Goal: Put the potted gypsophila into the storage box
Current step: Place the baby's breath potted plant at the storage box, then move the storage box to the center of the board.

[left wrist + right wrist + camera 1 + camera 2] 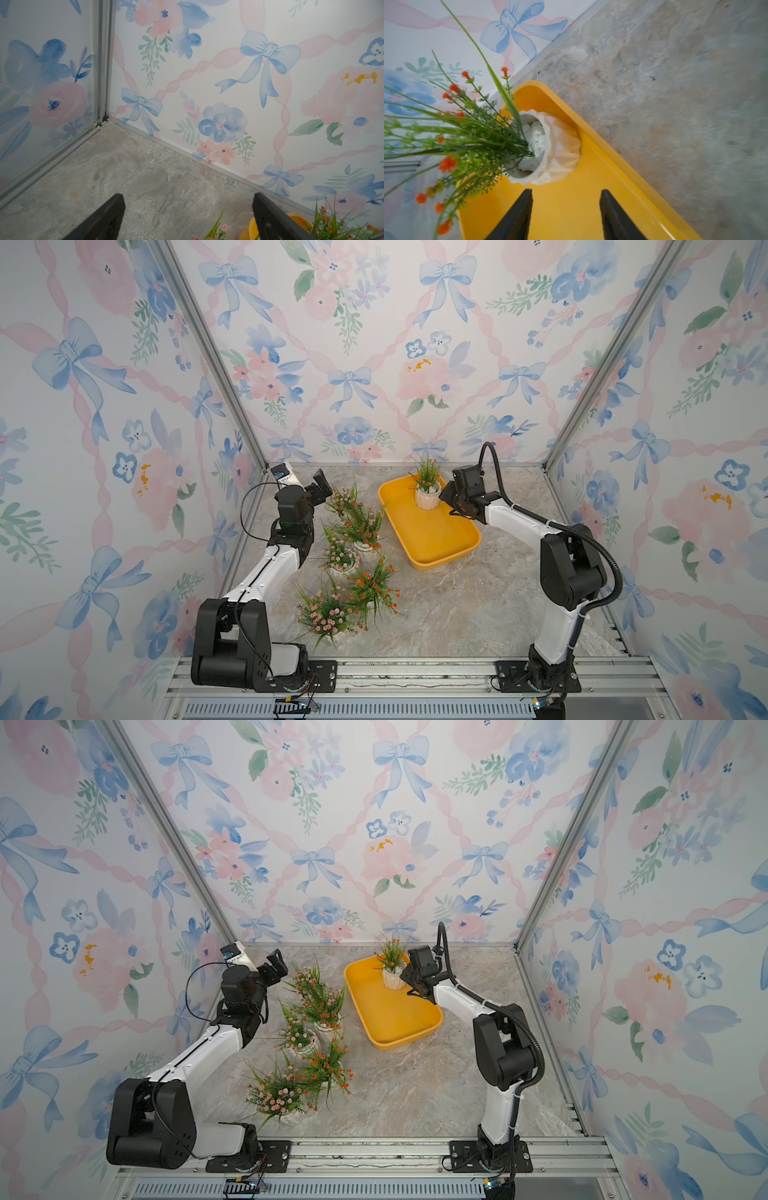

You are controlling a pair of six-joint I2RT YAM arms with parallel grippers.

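Observation:
The storage box (432, 535) (395, 1019) is a shallow yellow-orange tub on the marble table, right of centre. One potted gypsophila (428, 497) (392, 978), a ribbed white pot with green stems and orange flowers, stands upright in the box's far corner. My right gripper (445, 493) (565, 191) is open above the box floor (591, 166), just short of that pot (560, 149), with nothing between its fingers. My left gripper (325, 488) (188, 196) is open and empty over bare table near the back left corner.
Several more potted gypsophila stand on the table left of the box, in a loose row from back (343, 499) to front (328, 614), beside my left arm. Floral walls close the back and both sides. A metal rail runs along the front edge (415, 672).

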